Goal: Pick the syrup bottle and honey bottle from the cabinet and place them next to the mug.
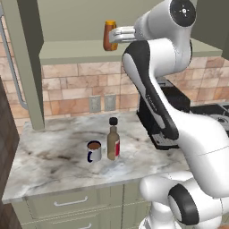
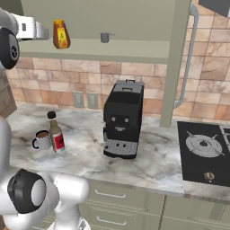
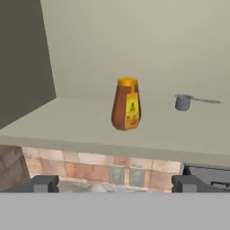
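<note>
The honey bottle [image 1: 109,36] [image 2: 61,34] [image 3: 126,103], amber with an orange cap, stands upright on the cabinet [image 1: 71,51] [image 3: 67,121] shelf. My gripper [image 1: 115,35] [image 2: 44,32] [image 3: 115,184] hovers at shelf height just in front of it, open, fingers spread wide and apart from the bottle. Down on the marble counter, the tall brown syrup bottle [image 1: 113,139] [image 2: 55,133] stands upright right beside the mug [image 1: 94,151] [image 2: 42,140], which holds brown liquid.
A small grey measuring cup [image 2: 105,37] [image 3: 183,102] sits on the shelf to the right of the honey bottle. A black coffee machine [image 2: 122,119] stands on the counter right of the syrup bottle, with a stove [image 2: 204,150] beyond. Drawers run below the counter edge.
</note>
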